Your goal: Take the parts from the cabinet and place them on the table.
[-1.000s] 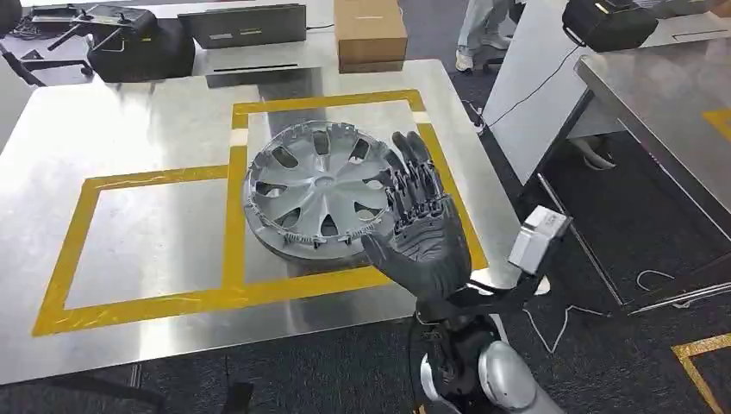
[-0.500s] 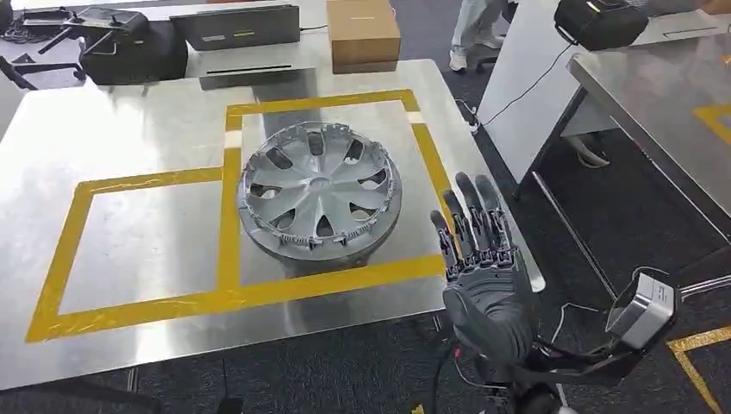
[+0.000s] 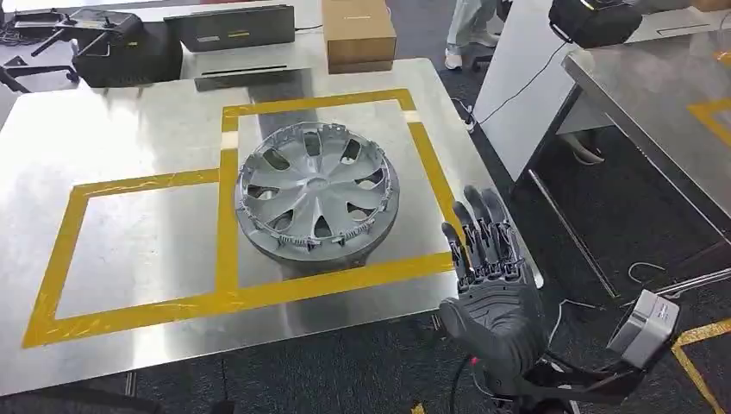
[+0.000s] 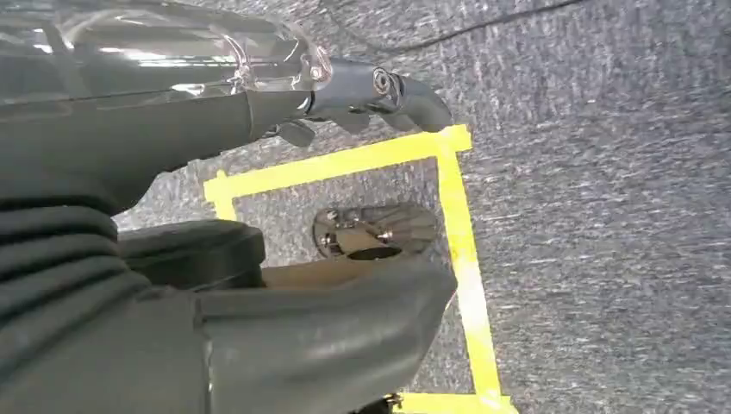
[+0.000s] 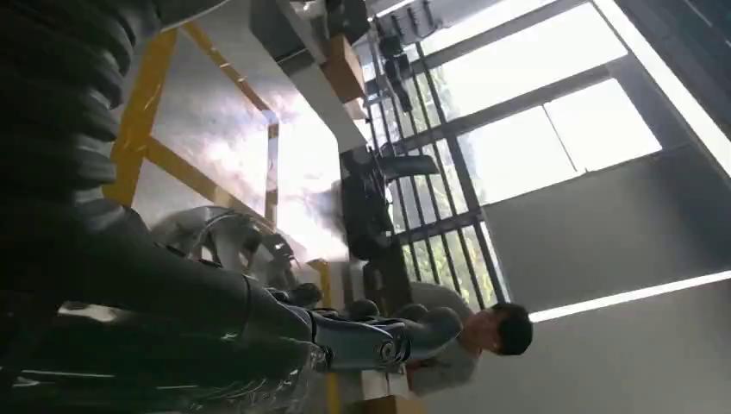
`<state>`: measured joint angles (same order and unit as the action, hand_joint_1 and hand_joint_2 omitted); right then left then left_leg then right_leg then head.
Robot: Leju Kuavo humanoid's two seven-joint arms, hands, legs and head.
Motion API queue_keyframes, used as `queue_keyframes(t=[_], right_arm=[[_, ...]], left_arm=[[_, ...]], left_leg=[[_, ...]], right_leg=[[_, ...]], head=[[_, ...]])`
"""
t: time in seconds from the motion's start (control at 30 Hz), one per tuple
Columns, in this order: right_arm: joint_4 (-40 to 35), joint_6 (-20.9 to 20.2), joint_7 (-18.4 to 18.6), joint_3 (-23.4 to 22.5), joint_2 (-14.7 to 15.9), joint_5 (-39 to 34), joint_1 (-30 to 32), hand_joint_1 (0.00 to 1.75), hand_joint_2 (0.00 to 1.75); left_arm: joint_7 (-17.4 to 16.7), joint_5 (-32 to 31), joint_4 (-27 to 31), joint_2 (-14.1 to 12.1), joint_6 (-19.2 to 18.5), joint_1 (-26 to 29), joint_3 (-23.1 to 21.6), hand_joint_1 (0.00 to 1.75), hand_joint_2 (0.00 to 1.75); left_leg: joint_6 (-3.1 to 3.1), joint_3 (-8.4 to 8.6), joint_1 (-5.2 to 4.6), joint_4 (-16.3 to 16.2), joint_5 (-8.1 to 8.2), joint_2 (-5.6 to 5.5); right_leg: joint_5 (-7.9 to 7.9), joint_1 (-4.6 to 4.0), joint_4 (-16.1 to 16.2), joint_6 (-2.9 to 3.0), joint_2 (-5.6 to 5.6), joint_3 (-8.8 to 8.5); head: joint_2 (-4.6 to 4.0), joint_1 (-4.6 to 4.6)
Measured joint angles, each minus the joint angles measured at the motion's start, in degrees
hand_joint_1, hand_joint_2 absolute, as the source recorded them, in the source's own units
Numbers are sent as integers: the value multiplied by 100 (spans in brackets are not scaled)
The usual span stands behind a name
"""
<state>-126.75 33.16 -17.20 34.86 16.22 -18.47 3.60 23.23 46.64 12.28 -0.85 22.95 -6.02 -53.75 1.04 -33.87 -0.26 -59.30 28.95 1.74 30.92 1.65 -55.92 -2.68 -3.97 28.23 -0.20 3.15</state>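
While right hand (image 3: 490, 289) spreads, one hubcap (image 3: 315, 190) tabled

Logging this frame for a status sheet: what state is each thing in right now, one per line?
Silver plastic wheel cover: lying flat on the steel table, inside the yellow tape square, untouched.
Right hand: empty, fingers spread, beside the table's near corner, apart from the cover.
Left hand: hanging over the carpet; its grip cannot be told.
Brown cardboard box: closed.
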Motion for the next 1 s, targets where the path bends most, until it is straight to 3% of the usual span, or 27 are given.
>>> queue_keyframes(t=[0.07,0.13,0.2,0.23,0.27,0.3,0.33,0.4,0.47,0.57,0.6,0.63,0.67,0.73,0.77,0.8,0.83,0.9,0.93,0.97,1.0], right_arm=[[-33,48,94,35,2,-31,-37,0,175],[-39,68,133,41,44,-174,-73,0,175],[-20,57,124,44,68,-389,-72,0,175],[-6,26,100,41,83,-470,-75,0,175],[7,-9,83,37,89,-524,-79,0,175],[17,-24,76,33,98,-562,-83,0,175],[24,-33,74,33,98,-573,-89,0,175],[28,-37,72,31,98,-599,-121,0,175],[28,-40,72,31,101,-603,-164,0,175],[28,-61,70,33,103,-610,-198,0,175],[31,-83,72,33,101,-614,-205,0,175],[31,-107,72,35,96,-616,-214,0,175],[31,-123,72,33,98,-630,-213,0,175],[46,-140,59,35,94,-708,-189,0,175],[59,-144,24,37,94,-756,-179,0,175],[77,-151,-14,37,94,-798,-170,0,175],[90,-158,-33,37,94,-822,-164,0,175],[98,-175,-57,37,96,-855,-154,0,175],[98,-182,-77,37,96,-859,-154,0,175],[98,-186,-92,37,96,-872,-159,0,175],[96,-208,-98,39,94,-905,-150,0,175]], left_arm=[[6,-24,0,48,35,0,24,0,0],[-2,-43,2,127,92,-19,44,0,0],[-52,-87,2,201,139,-68,46,0,0],[-70,-105,2,223,151,-77,46,0,0],[-96,-124,2,240,168,-82,46,0,0],[-103,-124,2,256,179,-83,46,0,0],[-105,-131,2,264,194,-86,46,0,0],[-107,-133,4,280,194,-101,46,0,0],[-105,-133,4,299,203,-117,48,0,0],[-116,-131,2,299,264,-106,48,0,0],[-116,-129,0,293,286,-108,48,0,0],[-120,-127,0,291,304,-106,48,0,0],[-131,-122,0,282,310,-111,48,0,0],[-166,-120,0,260,310,-107,48,0,0],[-173,-120,0,258,310,-97,48,0,0],[-184,-120,0,249,310,-89,48,0,0],[-197,-120,0,240,310,-85,48,0,0],[-216,-133,0,216,312,-87,48,0,0],[-219,-140,2,214,312,-95,48,0,0],[-221,-142,0,210,312,-89,48,0,0],[-221,-157,0,203,312,-78,48,0,0]], left_leg=[[56,2,19,35,-44,-13],[100,38,62,103,-85,-40],[121,28,56,101,-98,-93],[123,25,47,98,-100,-121],[127,25,38,96,-102,-156],[126,28,34,94,-103,-186],[122,29,30,86,-105,-215],[103,33,23,70,-111,-275],[18,-11,9,64,-153,-307],[-108,-20,40,100,-232,-279],[-137,-35,47,73,-164,-252],[-169,-72,39,-35,12,-186],[-188,-183,52,-346,304,-173],[-235,-465,83,-1211,812,-174],[-260,-527,84,-1485,909,-174],[-275,-461,90,-1495,856,-173],[-291,-280,104,-1283,705,-169],[-319,380,151,-294,309,-158],[-329,600,165,132,401,-165],[-250,636,126,140,335,-209],[-214,586,126,125,311,-205]], right_leg=[[-24,0,5,-38,-15,-21],[252,11,-227,-42,234,62],[741,1,-1150,-43,347,453],[881,-4,-1550,-45,358,635],[886,-5,-1762,-40,361,740],[753,-5,-1720,-23,361,730],[501,-5,-1450,3,360,625],[-49,-9,-490,76,361,214],[-45,-60,-148,135,369,60],[-73,-90,-85,189,382,87],[-156,-27,11,262,354,79],[-193,-42,36,296,346,93],[-227,-48,38,340,344,139],[-293,-63,23,344,334,242],[-324,-63,4,334,327,303],[-350,-57,-17,321,326,355],[-370,-49,-48,299,326,406],[-398,-21,-128,256,328,503],[-408,-23,-170,227,330,542],[-432,-42,-195,183,340,574],[-465,-46,-192,142,345,570]], head=[[0,-44],[0,-22],[0,55],[0,72],[0,85],[0,92],[0,101],[0,138],[0,138],[0,173],[0,157],[0,120],[0,48],[0,-37],[0,-52],[0,-70],[0,-85],[0,-101],[0,-114],[0,-142],[0,-120]])
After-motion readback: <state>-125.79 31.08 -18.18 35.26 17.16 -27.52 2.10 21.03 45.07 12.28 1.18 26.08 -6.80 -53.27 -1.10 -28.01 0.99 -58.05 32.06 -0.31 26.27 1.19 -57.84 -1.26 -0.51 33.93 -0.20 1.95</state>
